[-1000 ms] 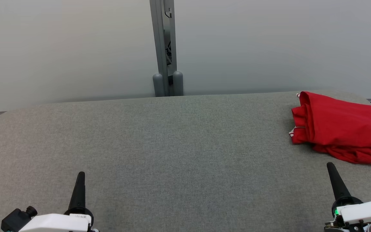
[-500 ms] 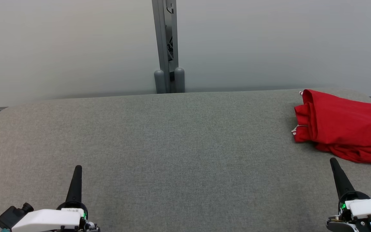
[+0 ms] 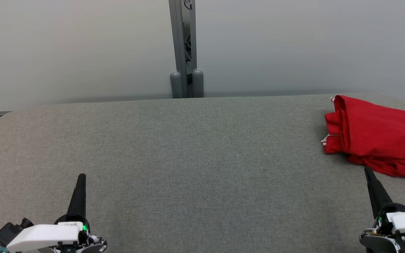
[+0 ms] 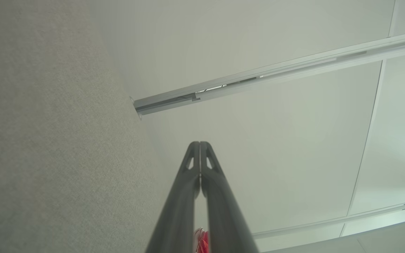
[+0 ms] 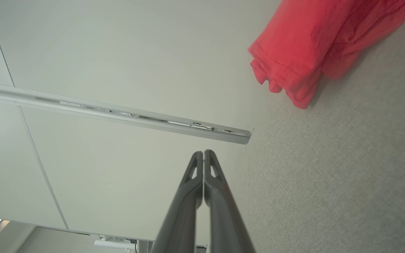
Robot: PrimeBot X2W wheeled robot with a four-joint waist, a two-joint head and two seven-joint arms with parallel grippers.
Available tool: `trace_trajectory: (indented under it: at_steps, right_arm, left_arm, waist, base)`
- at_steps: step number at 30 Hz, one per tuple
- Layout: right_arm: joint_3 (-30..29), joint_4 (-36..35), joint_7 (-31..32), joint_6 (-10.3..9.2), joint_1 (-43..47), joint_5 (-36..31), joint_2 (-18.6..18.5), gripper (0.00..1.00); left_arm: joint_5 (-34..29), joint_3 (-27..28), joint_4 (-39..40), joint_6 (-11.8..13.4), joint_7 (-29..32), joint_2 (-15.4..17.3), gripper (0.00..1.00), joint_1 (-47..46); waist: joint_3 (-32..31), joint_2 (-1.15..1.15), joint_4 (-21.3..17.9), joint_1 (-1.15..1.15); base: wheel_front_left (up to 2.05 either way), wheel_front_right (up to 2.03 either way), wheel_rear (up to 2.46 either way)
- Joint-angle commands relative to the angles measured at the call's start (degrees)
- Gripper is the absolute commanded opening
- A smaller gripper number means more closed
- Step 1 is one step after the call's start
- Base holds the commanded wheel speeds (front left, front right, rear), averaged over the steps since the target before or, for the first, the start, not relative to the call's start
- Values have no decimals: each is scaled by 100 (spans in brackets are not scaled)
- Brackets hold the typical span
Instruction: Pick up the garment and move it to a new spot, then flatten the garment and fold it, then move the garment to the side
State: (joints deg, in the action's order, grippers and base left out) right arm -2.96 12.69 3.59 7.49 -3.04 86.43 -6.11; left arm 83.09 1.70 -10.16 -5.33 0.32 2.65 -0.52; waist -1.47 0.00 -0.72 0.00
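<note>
Garment (image 3: 374,137), folded red, lies at the desk (image 3: 188,158)'s far right corner, unmoved this last second; only the camera shifted. Left fingers (image 3: 79,193) and right fingers (image 3: 373,189), at the desk's near edge, stay closed and empty, so the task looks finished.

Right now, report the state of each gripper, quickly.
Left gripper: closed, holding nothing.
Right gripper: closed, holding nothing; the red garment lies ungripped.

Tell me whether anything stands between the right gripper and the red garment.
Nothing visible does. The shut right gripper sits just short of the red garment, near its front edge, with bare grey fabric surface between them.
</note>
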Motion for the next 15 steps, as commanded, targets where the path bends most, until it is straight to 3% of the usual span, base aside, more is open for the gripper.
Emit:
trace_trajectory:
  at_steps: [1,15]
  right_arm:
    - [-38,0,66,0,-108,146,-53,0]
    - [-133,22,217,0,-173,672,-67,0]
  left_arm:
    - [152,39,31,-42,31,33,0,-145]
    - [657,107,26,-133,152,36,0,-234]
  waist:
    - [11,0,6,0]
    - [89,0,43,0]
  base:
    - [0,0,0]
    - [0,0,0]
